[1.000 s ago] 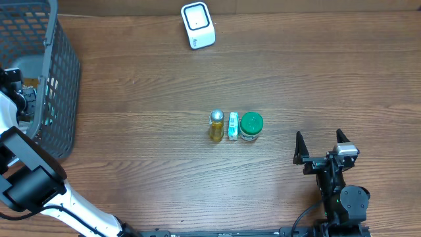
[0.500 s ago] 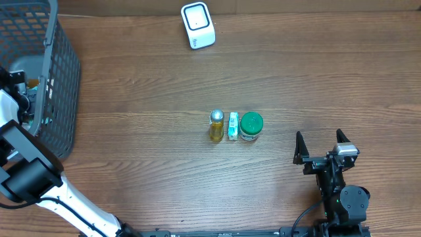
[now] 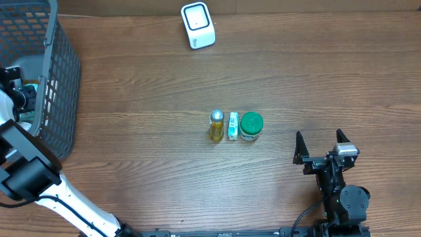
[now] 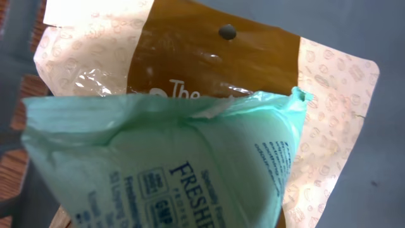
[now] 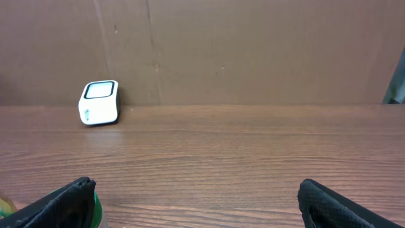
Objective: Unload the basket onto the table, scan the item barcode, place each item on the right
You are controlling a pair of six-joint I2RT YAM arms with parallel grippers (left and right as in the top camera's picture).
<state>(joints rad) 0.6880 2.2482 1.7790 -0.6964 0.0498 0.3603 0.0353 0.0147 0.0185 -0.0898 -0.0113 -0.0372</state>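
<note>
Left gripper (image 3: 22, 96) is down inside the gray basket (image 3: 62, 79) at the left edge of the counter (image 3: 145, 164). From overhead it's half cut off by the frame and screened by the basket mesh. It's nearly closed, but I can't tell if it's clamped on anything.

Left wrist view shows none of its own fingers. It's filled by a mint-green pouch (image 4: 158, 164) right up against the lens. The blue print is cropped at the bottom, I only get "FRESH". No barcode on the face I can see. Behind it lies a brown and cream packet (image 4: 209, 57) with a hang hole; its text is covered after "The". Both are in the basket. Can't say whether the pouch is touched or gripped.

Scanner (image 3: 198, 25) sits at the far edge of the counter, well apart from the basket.

Mid-counter there's a row of three, just beside each other: a yellow bottle (image 3: 216, 125), a small teal box (image 3: 233, 125) and a green-lidded jar (image 3: 250, 126). Labels are too small to read.

Right gripper (image 3: 322, 147) is near the front edge, right of the row, spread wide, holding nothing. In its wrist view only the finger tips (image 5: 66, 202) show, and the jar is a green sliver behind one of them.
</note>
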